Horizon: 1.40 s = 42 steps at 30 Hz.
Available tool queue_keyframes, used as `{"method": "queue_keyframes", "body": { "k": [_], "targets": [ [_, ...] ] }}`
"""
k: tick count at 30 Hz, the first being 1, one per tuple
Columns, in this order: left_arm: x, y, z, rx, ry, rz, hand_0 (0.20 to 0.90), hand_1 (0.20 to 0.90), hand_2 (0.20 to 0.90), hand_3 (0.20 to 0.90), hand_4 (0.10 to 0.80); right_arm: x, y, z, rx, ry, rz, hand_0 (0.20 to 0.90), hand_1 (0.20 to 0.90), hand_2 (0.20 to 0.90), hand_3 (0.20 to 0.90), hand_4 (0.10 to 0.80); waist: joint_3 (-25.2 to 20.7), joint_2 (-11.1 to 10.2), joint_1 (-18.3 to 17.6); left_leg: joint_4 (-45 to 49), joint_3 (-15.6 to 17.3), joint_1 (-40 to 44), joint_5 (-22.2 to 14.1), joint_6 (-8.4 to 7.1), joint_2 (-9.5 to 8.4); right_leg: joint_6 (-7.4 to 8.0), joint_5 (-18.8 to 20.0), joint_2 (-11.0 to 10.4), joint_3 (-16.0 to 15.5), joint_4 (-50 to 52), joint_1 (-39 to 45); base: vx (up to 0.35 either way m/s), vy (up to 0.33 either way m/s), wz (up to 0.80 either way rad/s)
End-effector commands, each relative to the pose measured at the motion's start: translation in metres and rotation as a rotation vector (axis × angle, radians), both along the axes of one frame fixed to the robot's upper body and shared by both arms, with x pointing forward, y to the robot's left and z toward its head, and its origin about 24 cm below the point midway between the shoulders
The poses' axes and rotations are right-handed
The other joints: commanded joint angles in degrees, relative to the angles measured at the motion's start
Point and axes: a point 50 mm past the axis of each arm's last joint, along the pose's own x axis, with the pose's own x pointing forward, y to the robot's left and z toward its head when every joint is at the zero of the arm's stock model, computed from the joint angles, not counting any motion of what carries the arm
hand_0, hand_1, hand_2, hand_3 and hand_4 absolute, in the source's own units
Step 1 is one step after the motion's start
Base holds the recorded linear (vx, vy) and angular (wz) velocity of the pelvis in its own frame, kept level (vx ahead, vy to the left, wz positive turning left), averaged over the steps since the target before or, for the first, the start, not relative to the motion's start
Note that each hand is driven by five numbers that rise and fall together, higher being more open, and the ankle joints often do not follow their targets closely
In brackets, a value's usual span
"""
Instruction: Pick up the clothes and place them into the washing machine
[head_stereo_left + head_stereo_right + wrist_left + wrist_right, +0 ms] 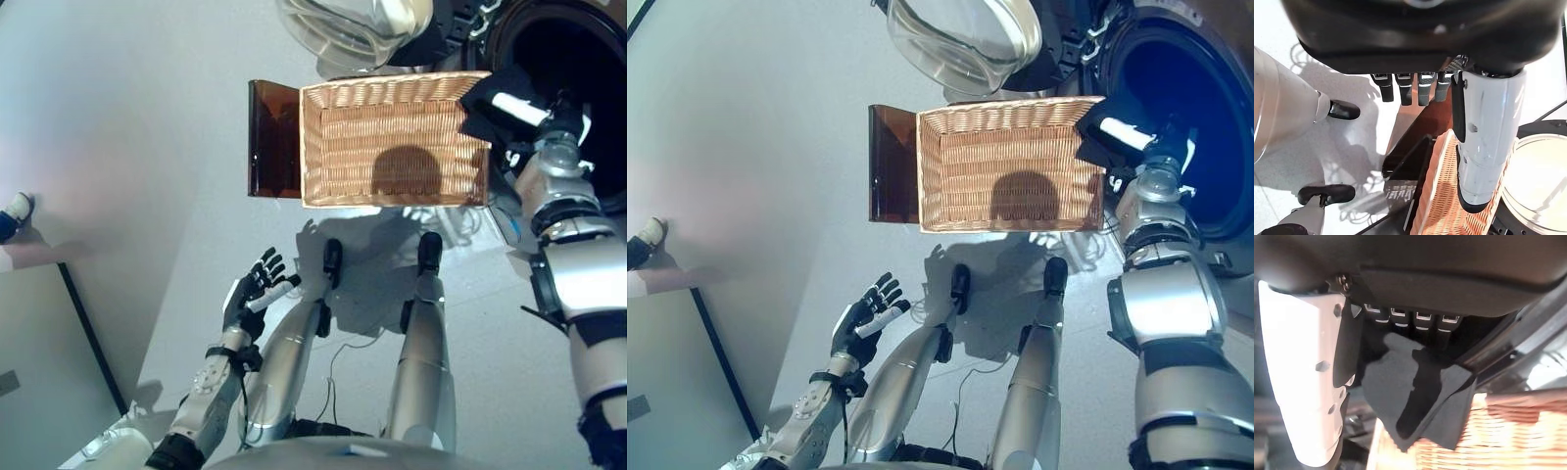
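Your right robot hand point(1127, 132) is spread open at one dark cloth point(1420, 396), which hangs down over the far right corner of the one wicker basket point(1009, 166), beside the open washing machine point(1205, 117). Your left robot hand point(862, 318) hovers spread, low and empty.

A brown translucent panel point(273, 139) stands against the wicker basket's point(392, 186) side, ahead of the left hand point(251, 296).
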Motion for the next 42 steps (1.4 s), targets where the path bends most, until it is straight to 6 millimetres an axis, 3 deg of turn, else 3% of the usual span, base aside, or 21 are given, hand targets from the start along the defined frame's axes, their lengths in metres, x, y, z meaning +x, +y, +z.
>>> {"method": "queue_keyframes", "body": {
  "k": [1,2,3,22,31,42],
  "targets": [
    [-0.011,0.014,0.009,0.020,-0.041,-0.012,0.900,0.900,0.900,0.900,0.800,-0.005,-0.003,0.084,-0.084,-0.291,0.019,0.502,0.502,0.502,0.502,0.516,-3.1,4.3,2.0,-0.2,0.7,-4.8,2.2,-3.73,0.83,-3.02,-7.7,2.7,-2.6,4.4,0.3,0.000,0.000,0.00],
    [-0.011,0.014,0.009,0.020,-0.041,-0.012,0.900,0.900,0.900,0.900,0.800,-0.005,-0.003,0.084,-0.084,-0.292,0.019,0.409,0.409,0.409,0.409,0.449,-3.1,4.3,2.0,-0.2,0.7,-4.9,2.2,-3.73,0.83,-3.02,-7.7,2.7,-2.6,4.4,0.3,0.000,0.000,0.00],
    [-0.010,0.013,0.009,0.021,-0.042,-0.015,0.900,0.900,0.900,0.900,0.800,-0.005,-0.003,0.085,-0.083,-0.295,0.017,0.200,0.200,0.200,0.200,0.300,-3.2,4.3,2.1,-0.2,0.7,-4.8,2.2,-3.73,0.79,-3.01,-7.8,2.7,-2.6,4.4,0.3,0.000,0.000,0.00],
    [-0.008,0.012,0.010,0.025,-0.052,-0.013,0.900,0.900,0.900,0.900,0.800,-0.002,0.006,0.089,-0.183,-0.270,0.034,0.200,0.200,0.200,0.200,0.300,-3.0,4.7,2.2,-0.1,1.0,-5.2,2.3,-3.76,0.56,-3.00,-7.6,2.8,-2.2,4.1,0.2,0.000,0.000,0.00],
    [-0.008,0.012,0.009,0.015,-0.048,-0.014,0.900,0.900,0.900,0.900,0.800,0.001,0.010,0.084,-0.099,-0.305,0.056,0.200,0.200,0.200,0.200,0.300,-3.4,5.2,2.3,-0.1,1.2,-5.1,2.1,-3.71,0.45,-3.00,-7.7,2.7,-1.9,4.2,0.1,0.000,0.000,0.00],
    [-0.009,0.011,0.008,0.010,-0.042,-0.009,0.900,0.900,0.900,0.900,0.800,-0.004,0.001,0.076,0.103,-0.429,0.005,0.200,0.200,0.200,0.200,0.300,-3.5,5.3,2.0,-0.2,1.4,-5.1,1.9,-3.70,0.44,-3.02,-7.8,3.0,-1.7,4.1,0.2,0.000,0.000,0.00]
  ]
}}
